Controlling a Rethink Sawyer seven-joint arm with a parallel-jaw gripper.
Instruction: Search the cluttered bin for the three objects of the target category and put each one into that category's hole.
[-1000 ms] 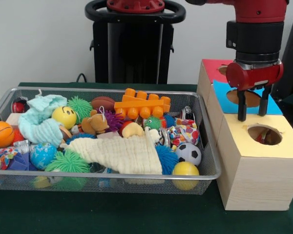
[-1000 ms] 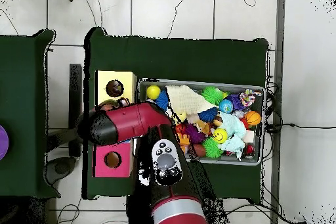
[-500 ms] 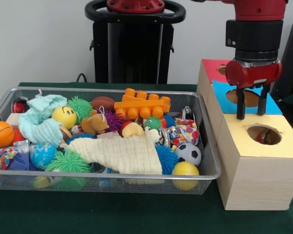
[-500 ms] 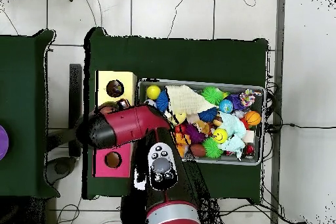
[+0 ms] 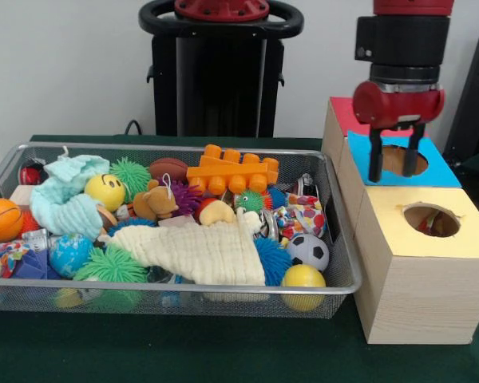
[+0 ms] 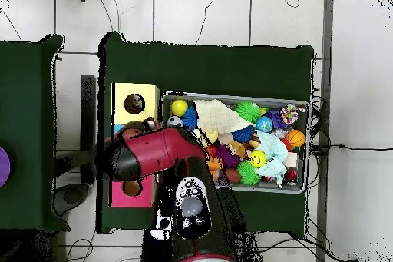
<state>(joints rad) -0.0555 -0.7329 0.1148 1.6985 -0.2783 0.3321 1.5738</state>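
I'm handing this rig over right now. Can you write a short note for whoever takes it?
Gripper: open, empty, hanging over the blue-topped hole of the sorting box.
Wire bin: full of mixed toys and cloths, including a soccer ball and an orange block.
Done: something lies inside the yellow-topped hole; what it is cannot be told.
Left: keep searching the bin for target items.

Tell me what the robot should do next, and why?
Probably swing sideways over the wire bin and come down for another toy. The gripper hangs open and empty above the blue box top, holding nothing, while the bin is full of balls, cloths and blocks.
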